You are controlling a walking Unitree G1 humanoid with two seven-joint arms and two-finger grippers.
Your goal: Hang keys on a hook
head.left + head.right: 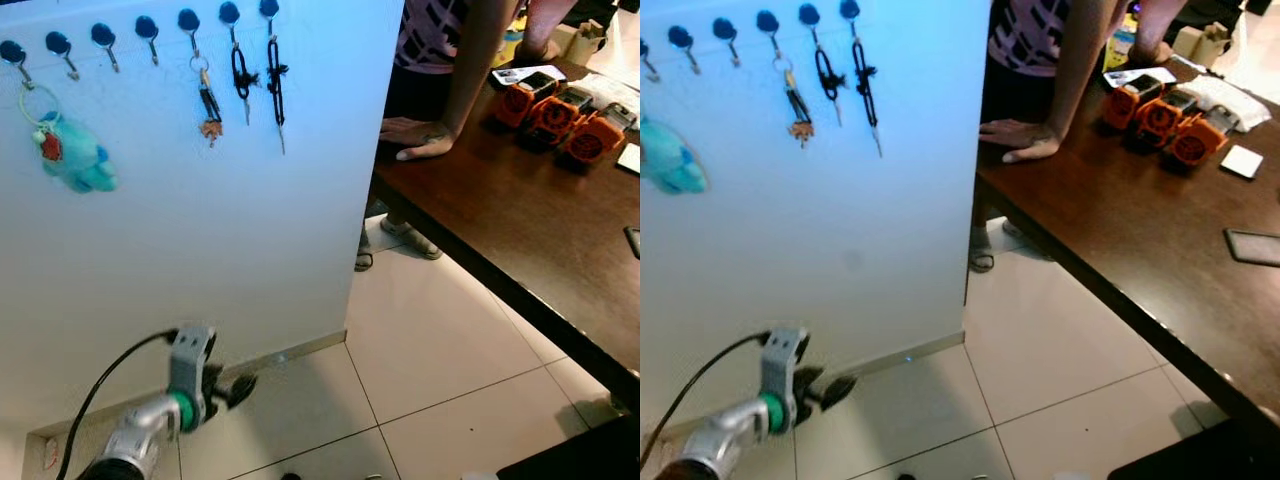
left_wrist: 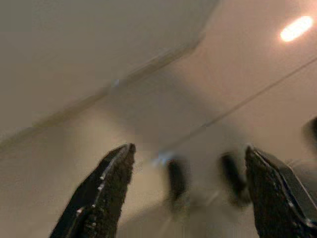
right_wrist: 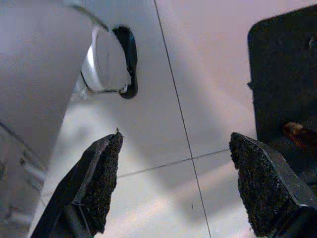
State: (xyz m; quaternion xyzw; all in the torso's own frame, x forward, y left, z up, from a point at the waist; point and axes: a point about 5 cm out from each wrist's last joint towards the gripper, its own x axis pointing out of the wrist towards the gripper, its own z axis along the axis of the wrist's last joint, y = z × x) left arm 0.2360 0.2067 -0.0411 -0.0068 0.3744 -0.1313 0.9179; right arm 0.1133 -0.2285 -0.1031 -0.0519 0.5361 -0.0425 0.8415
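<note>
A row of dark hooks (image 1: 104, 36) runs along the top of a white wall panel (image 1: 200, 230). A key bunch with a brown tag (image 1: 208, 104) hangs from one hook on a ring. Two black key straps (image 1: 274, 80) hang from the hooks to its right. A teal plush keychain (image 1: 76, 156) hangs at the far left. My left gripper (image 1: 236, 388) is low near the panel, well above the floor, far below the hooks. Its fingers (image 2: 106, 193) are open with nothing between them. My right gripper (image 3: 173, 141) is open too and points down at the floor tiles.
A dark wooden table (image 1: 520, 230) stands to the right with three orange devices (image 1: 552, 116) on it. A person leans on the table's corner with a hand (image 1: 418, 138); sandalled feet (image 1: 400, 236) stand beside the panel. White tiled floor (image 1: 430, 360) lies between panel and table.
</note>
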